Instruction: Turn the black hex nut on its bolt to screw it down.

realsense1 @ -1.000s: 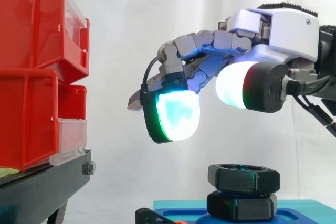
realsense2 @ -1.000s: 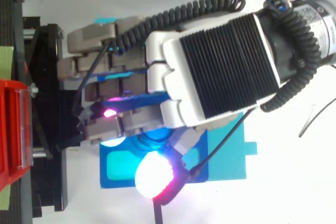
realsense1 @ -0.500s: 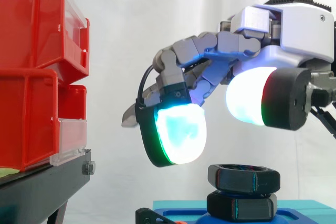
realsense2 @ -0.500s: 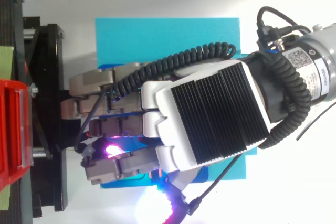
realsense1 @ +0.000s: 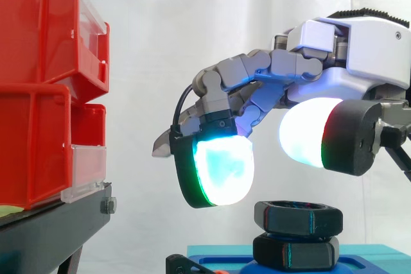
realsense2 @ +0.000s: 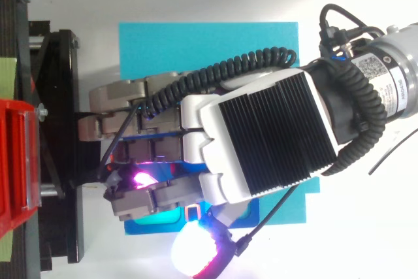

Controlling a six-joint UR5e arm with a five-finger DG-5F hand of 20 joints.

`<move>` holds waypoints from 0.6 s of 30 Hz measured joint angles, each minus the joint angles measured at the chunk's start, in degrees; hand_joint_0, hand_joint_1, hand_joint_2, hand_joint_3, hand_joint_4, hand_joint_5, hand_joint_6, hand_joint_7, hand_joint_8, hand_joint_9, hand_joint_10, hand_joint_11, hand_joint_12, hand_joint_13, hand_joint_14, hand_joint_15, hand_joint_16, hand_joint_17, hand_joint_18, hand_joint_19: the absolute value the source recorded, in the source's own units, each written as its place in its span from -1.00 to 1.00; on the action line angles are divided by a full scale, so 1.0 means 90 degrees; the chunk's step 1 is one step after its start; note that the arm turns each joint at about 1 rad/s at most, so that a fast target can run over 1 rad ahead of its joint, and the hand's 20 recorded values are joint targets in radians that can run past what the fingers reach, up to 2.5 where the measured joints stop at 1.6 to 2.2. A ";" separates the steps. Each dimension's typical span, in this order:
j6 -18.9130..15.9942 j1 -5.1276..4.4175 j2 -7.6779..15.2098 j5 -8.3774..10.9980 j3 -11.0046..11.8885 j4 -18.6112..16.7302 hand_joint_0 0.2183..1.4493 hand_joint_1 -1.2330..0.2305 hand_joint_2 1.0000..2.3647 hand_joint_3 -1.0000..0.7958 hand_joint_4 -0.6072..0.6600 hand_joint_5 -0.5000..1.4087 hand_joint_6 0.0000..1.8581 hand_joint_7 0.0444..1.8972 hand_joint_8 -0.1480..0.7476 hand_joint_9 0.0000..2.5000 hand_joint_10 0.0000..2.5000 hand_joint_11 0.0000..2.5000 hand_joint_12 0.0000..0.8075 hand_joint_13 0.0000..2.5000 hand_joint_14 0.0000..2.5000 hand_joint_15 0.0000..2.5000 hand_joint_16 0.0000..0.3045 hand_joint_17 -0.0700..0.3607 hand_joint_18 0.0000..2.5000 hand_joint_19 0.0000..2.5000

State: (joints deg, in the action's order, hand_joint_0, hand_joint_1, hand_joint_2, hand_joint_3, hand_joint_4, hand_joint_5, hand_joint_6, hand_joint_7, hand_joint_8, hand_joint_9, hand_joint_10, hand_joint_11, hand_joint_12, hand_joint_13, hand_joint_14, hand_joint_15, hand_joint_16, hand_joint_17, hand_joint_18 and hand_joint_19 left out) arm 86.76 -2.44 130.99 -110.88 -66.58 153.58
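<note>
Lowered since a second ago, grey-and-white robot hand (realsense1: 327,78) hovers relaxed, gripping nothing. Directly below it: two glossy black hex nuts, upper (realsense1: 297,217) stacked on lower (realsense1: 295,252), on blue base (realsense2: 196,44).

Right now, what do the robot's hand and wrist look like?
The hand has a white shell with a black ribbed panel on its back. Its fingers are grey, blocky segments ending in thick rounded pads that glow white-cyan with green edges; one glows magenta from above. The wrist is silver metal with a small printed label.
</note>
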 measured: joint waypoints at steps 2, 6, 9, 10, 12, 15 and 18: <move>0.0004 0.0004 0.0000 0.0001 -0.0029 -0.0010 -0.54 0.24 -1.00 -0.44 0.11 -0.45 -0.46 0.36 -0.05 -0.22 -1.00 -0.90 -0.03 -0.53 -1.00 -0.87 -0.67 -0.14 -0.70 -0.71; -0.0004 -0.0002 0.0000 0.0007 -0.0165 -0.0102 -0.54 0.24 -1.00 -0.44 0.11 -0.45 -0.46 0.36 -0.05 -0.22 -1.00 -0.91 -0.03 -0.53 -1.00 -0.86 -0.67 -0.14 -0.70 -0.71; -0.0029 -0.0008 0.0000 0.0012 -0.0241 -0.0220 -0.54 0.24 -1.00 -0.44 0.13 -0.45 -0.46 0.36 -0.05 -0.22 -1.00 -0.91 -0.03 -0.53 -1.00 -0.86 -0.67 -0.15 -0.70 -0.71; -0.0040 -0.0008 -0.0001 0.0014 -0.0256 -0.0251 -0.54 0.24 -1.00 -0.44 0.12 -0.45 -0.46 0.36 -0.04 -0.22 -1.00 -0.91 -0.03 -0.53 -1.00 -0.87 -0.67 -0.15 -0.70 -0.71; -0.0050 -0.0007 -0.0001 0.0015 -0.0268 -0.0280 -0.54 0.24 -1.00 -0.44 0.12 -0.45 -0.46 0.37 -0.04 -0.22 -1.00 -0.91 -0.03 -0.53 -1.00 -0.87 -0.67 -0.14 -0.70 -0.70; -0.0058 -0.0009 -0.0002 0.0015 -0.0275 -0.0298 -0.54 0.24 -1.00 -0.44 0.10 -0.45 -0.46 0.39 -0.05 -0.22 -1.00 -0.90 -0.03 -0.53 -1.00 -0.87 -0.67 -0.14 -0.70 -0.71; -0.0059 -0.0014 -0.0002 0.0016 -0.0276 -0.0290 -0.54 0.24 -1.00 -0.44 0.09 -0.44 -0.46 0.44 -0.05 -0.21 -1.00 -0.90 -0.03 -0.53 -1.00 -0.87 -0.67 -0.14 -0.70 -0.71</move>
State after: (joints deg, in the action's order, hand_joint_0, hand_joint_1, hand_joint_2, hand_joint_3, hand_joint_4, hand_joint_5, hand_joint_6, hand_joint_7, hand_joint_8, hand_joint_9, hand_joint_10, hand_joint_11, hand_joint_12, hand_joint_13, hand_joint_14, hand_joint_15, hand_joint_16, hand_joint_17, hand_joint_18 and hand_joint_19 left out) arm 86.23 -2.56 130.97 -110.74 -69.06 150.97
